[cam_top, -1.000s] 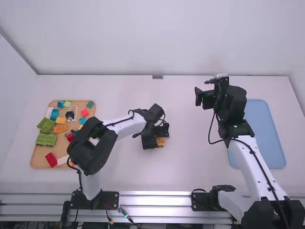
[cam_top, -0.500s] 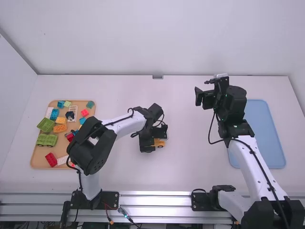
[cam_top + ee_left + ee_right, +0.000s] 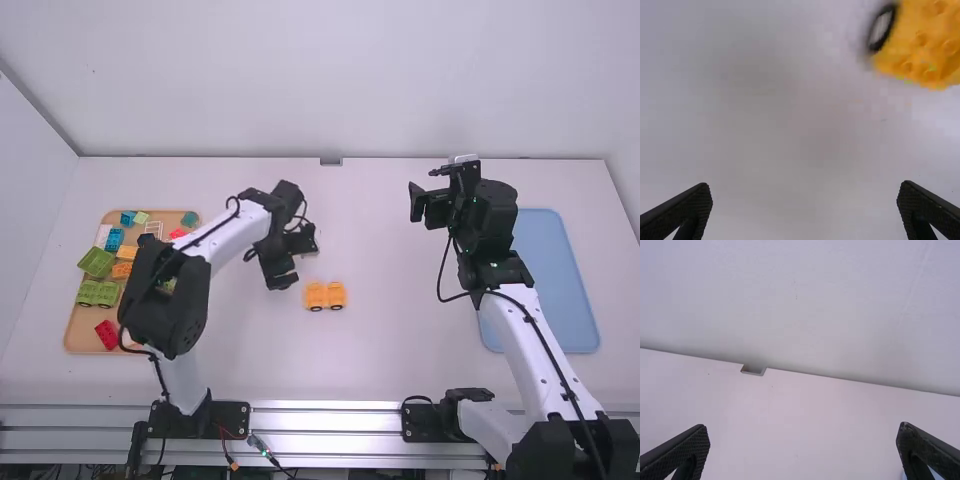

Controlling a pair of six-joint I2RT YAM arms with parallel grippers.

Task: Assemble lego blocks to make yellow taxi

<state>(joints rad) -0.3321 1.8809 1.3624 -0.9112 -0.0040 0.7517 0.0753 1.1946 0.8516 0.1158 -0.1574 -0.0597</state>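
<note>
On the middle of the table stands an orange-yellow wheeled block piece (image 3: 326,295), two wheels facing the camera side. My left gripper (image 3: 298,262) is up and left of it, not touching; in the left wrist view, my left gripper (image 3: 805,200) is open with nothing between its fingers, and the yellow piece (image 3: 927,45) lies beyond them. My right gripper (image 3: 420,203) is raised above the table's right half; in the right wrist view, my right gripper (image 3: 803,440) is spread open and holds nothing. Orange blocks (image 3: 122,270) lie on the wooden tray, partly behind the left arm.
The wooden tray (image 3: 76,335) at the left bears green wheeled pieces (image 3: 97,293), a red block (image 3: 107,334) and blue blocks (image 3: 115,240). A blue tray (image 3: 560,290) lies at the right, beside the right arm. A white wall rises behind the table.
My left gripper has moved left and away from the camera, leaving the yellow wheeled piece on the table in full view. The right arm has kept still.
</note>
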